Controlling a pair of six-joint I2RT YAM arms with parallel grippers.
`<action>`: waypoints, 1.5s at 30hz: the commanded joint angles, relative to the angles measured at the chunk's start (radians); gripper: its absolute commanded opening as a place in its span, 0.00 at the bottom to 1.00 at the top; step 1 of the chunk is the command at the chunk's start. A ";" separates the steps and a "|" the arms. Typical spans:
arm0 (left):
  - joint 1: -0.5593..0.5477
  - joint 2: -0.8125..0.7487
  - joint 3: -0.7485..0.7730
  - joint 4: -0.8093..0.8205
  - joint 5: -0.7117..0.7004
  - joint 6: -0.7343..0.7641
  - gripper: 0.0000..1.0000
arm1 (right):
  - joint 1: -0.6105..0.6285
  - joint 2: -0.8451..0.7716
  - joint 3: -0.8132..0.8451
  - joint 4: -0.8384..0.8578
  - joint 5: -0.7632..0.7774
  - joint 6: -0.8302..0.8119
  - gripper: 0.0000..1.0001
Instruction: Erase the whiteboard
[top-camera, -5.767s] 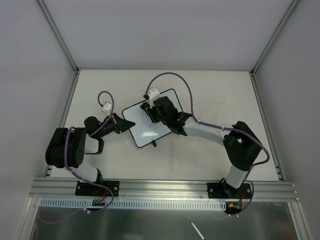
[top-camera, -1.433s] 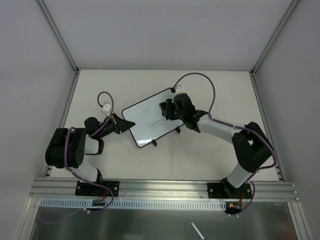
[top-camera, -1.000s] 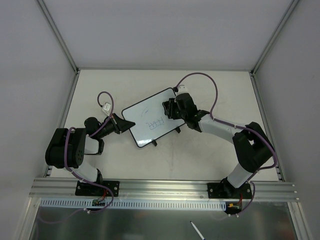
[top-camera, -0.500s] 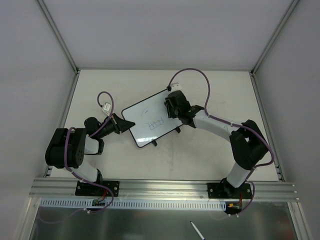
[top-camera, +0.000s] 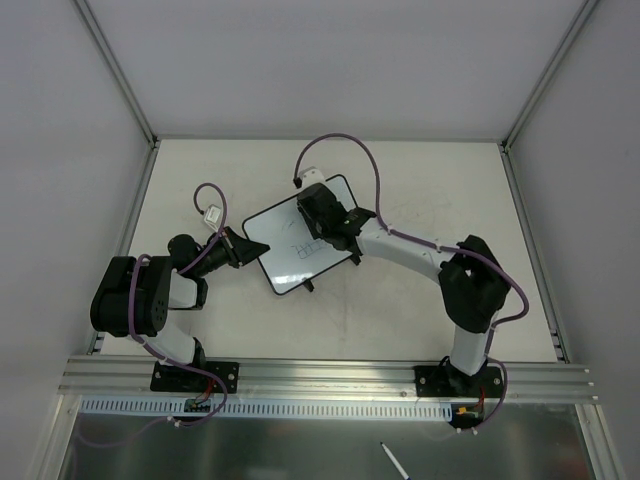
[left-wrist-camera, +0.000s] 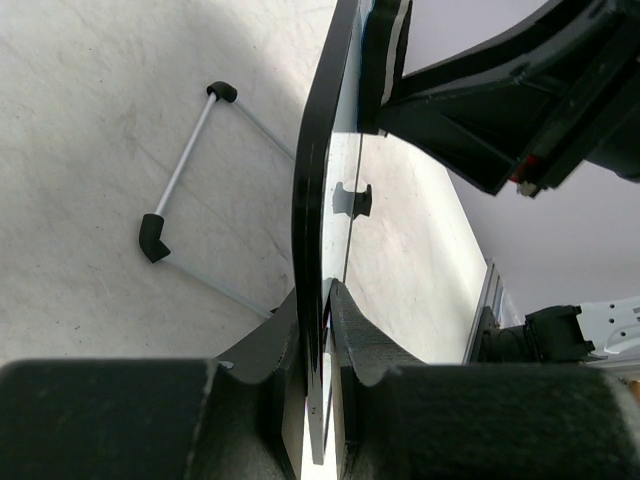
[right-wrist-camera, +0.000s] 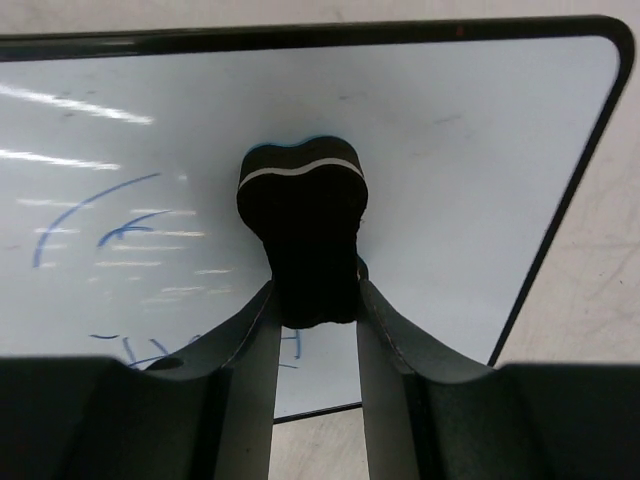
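Observation:
The whiteboard (top-camera: 290, 255), white with a thin black frame, lies slanted at the table's middle. Blue marks remain on it (right-wrist-camera: 95, 215). My left gripper (top-camera: 243, 250) is shut on the board's left edge; the left wrist view shows the frame (left-wrist-camera: 318, 200) edge-on between my fingers. My right gripper (top-camera: 318, 215) is shut on a small black eraser (right-wrist-camera: 302, 215) and holds it over the board's far right part. The eraser's face is pressed toward the white surface (right-wrist-camera: 470, 150). The board's wire foot (left-wrist-camera: 185, 170) shows under it.
The cream table (top-camera: 420, 180) is walled by grey panels at left, back and right. A metal rail (top-camera: 330, 375) runs along the near edge. A pen (top-camera: 392, 460) lies below the rail. Purple cables (top-camera: 340, 150) loop over both arms.
My right gripper with the eraser has swept left across the board's far edge, from the right corner toward the middle. The left gripper and the board have not moved.

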 joint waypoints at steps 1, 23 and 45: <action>0.001 -0.016 -0.010 0.237 0.003 0.049 0.00 | 0.079 0.053 0.063 0.027 -0.077 -0.015 0.00; -0.010 -0.029 -0.013 0.225 -0.006 0.064 0.00 | 0.245 0.197 0.219 -0.066 -0.129 -0.069 0.00; -0.009 -0.034 -0.017 0.222 -0.004 0.067 0.00 | 0.081 0.162 0.284 -0.094 -0.063 0.003 0.00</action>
